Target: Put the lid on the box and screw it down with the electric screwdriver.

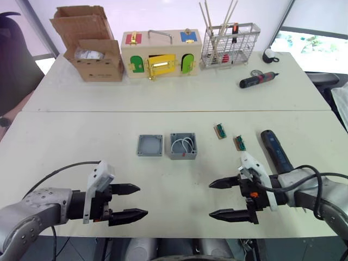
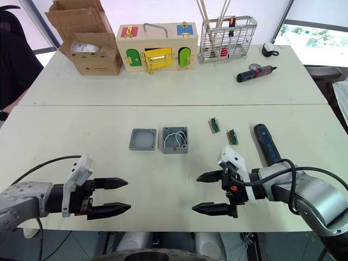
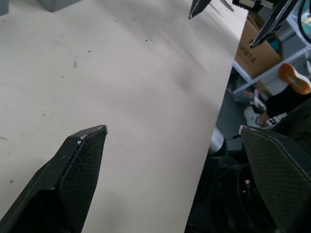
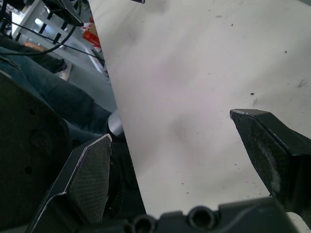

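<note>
One lid [image 1: 149, 145], one box [image 1: 183, 145], two screwdrivers [image 1: 277, 150], two connectors [image 1: 219, 131].

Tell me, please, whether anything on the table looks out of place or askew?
Nothing looks damaged or spilled. The lid lies flat beside the open box, whose white wires show. On the wooden box, the yellow door hangs ajar. Both the left gripper and right gripper are open and empty.

- The thick dark blue-black stick-shaped electric screwdriver [image 1: 275, 151] has its near end hidden behind the right arm.
- The small square grey plastic junction box [image 3: 54, 4] is cut off at the left wrist view's edge.
- The brown cardboard carton's [image 1: 92, 49] contents are unclear.
</note>
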